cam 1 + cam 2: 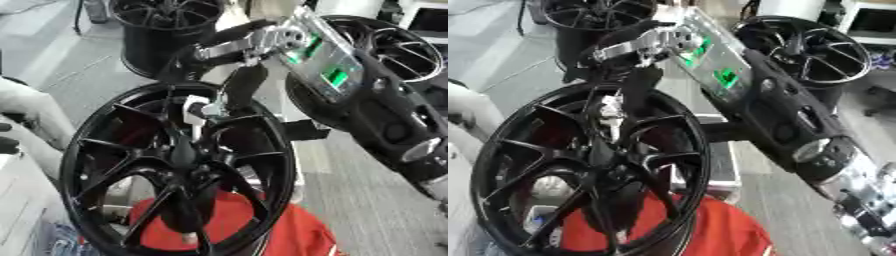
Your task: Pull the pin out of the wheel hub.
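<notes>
My right robot hand (229,90) reaches in from the upper right, over the rim of the big black wheel (96,150) that lies with its spoked face up in front of me. I come in from above because the wheel faces up toward me, and the spokes leave gaps wide enough for my fingers (245,85) near the top. The fingers point down into the upper part of the wheel, just beside a small pale piece (194,107) that sits among the spokes above the hub (184,155). I take that pale piece to be the pin, though I cannot be sure of its shape. My fingers look curled toward it, but whether they already pinch it is hidden by the hand itself and the dark spokes, so I cannot tell if I hold it.

The wheel rests low against something red (297,230) that seems to prop or cushion it, which would keep it from shifting while I pull. Two more wheels (166,25) stand behind, well apart from my work. My left robot hand shows in neither view.

I judge that the pin is still in the wheel, so the pull is yet to be made, likely straight outward along the pin.
</notes>
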{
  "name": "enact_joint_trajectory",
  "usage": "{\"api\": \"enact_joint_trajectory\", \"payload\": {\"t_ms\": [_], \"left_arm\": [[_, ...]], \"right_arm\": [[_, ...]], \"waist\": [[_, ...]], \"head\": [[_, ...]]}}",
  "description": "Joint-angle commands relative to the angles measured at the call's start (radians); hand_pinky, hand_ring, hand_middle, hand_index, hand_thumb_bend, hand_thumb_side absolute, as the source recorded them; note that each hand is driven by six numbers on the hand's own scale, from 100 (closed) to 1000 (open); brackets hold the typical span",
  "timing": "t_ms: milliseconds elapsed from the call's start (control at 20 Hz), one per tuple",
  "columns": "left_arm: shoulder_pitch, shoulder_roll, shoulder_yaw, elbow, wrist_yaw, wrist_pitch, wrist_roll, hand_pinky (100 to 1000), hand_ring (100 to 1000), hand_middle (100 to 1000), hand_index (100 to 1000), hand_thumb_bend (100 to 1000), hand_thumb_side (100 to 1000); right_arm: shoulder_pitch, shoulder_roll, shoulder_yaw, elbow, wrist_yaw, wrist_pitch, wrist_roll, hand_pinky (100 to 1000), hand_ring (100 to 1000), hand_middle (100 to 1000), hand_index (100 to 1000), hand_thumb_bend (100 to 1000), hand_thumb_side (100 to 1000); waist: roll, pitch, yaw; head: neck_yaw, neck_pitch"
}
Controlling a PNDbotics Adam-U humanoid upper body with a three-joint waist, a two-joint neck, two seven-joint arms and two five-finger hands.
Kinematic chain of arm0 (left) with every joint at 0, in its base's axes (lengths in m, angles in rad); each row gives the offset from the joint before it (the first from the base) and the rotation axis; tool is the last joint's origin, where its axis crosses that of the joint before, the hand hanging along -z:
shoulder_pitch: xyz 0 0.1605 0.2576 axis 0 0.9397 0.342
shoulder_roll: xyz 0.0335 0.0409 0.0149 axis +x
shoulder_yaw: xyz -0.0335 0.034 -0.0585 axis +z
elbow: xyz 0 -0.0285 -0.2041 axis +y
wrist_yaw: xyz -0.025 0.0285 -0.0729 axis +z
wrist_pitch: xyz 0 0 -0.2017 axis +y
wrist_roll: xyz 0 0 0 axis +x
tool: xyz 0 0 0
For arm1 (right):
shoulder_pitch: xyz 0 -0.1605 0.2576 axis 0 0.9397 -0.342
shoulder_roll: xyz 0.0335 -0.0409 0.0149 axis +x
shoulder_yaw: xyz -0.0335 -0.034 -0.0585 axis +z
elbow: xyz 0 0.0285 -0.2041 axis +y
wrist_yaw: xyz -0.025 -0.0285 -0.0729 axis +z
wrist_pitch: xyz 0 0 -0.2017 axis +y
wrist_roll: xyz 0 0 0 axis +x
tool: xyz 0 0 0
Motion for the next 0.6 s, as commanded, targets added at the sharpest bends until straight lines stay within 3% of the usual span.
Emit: {"api": "enact_joint_trajectory", "payload": {"t_ms": [50, 600], "left_arm": [[-0.013, 0.016, -0.004, -0.013, 0.000, -0.003, -0.003, 607, 582, 639, 820, 100, 713], [-0.011, 0.010, -0.004, -0.011, -0.004, -0.005, -0.004, 606, 582, 638, 820, 100, 714]], "right_arm": [[-0.029, 0.033, -0.031, 0.065, 0.085, -0.034, -0.012, 931, 988, 980, 968, 167, 307], [-0.029, 0.094, -0.103, 0.255, 0.258, -0.094, -0.080, 959, 996, 969, 969, 170, 331]], "waist": [[0.010, -0.007, 0.002], [0.015, -0.004, 0.002]], "head": [[-0.006, -0.009], [-0.008, -0.010]]}}
